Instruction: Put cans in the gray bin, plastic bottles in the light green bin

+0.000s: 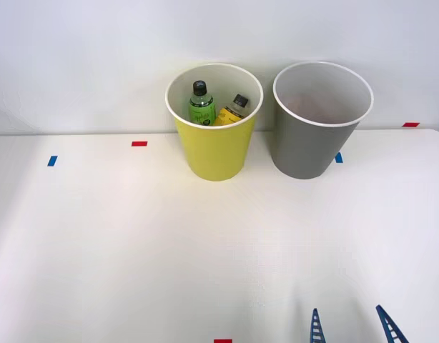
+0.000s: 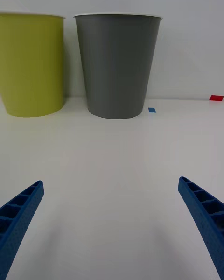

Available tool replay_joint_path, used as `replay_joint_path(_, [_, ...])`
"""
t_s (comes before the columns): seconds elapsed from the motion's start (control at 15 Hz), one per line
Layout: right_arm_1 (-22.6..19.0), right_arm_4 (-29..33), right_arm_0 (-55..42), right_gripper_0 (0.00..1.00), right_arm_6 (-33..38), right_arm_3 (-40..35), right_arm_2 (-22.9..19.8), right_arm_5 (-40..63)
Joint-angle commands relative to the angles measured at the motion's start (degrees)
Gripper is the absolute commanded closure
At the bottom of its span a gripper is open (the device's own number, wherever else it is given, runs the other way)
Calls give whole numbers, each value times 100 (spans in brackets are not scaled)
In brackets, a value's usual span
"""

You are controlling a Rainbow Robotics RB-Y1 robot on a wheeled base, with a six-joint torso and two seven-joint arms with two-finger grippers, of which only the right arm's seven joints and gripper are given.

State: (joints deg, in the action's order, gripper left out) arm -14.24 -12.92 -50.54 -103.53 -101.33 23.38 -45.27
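The light green bin point(image 1: 216, 153) stands at the back of the white table, with the gray bin point(image 1: 311, 146) just to its right. Inside the light green bin are two plastic bottles with black caps: a clear green one point(image 1: 201, 106) upright and a yellow one point(image 1: 232, 111) leaning beside it. The gray bin's pale inside shows nothing that I can make out; no cans are in sight. My right gripper point(image 1: 352, 325) is open at the front edge, right of centre, nothing between its blue fingers point(image 2: 21, 210). In the wrist view the gray bin point(image 2: 117, 65) stands straight ahead, the light green bin point(image 2: 32, 65) beside it.
Small red tape marks point(image 1: 139, 143) and blue tape marks point(image 1: 52, 161) dot the table. A pale wall runs right behind the bins. Another red mark point(image 1: 223, 341) lies at the front edge.
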Motion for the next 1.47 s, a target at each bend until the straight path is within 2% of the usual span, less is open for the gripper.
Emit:
replay_joint_path(0.07, [0, 0, 0, 0, 0, 0, 0, 1])
replay_joint_path(1.47, [0, 0, 0, 0, 0, 0, 0, 1])
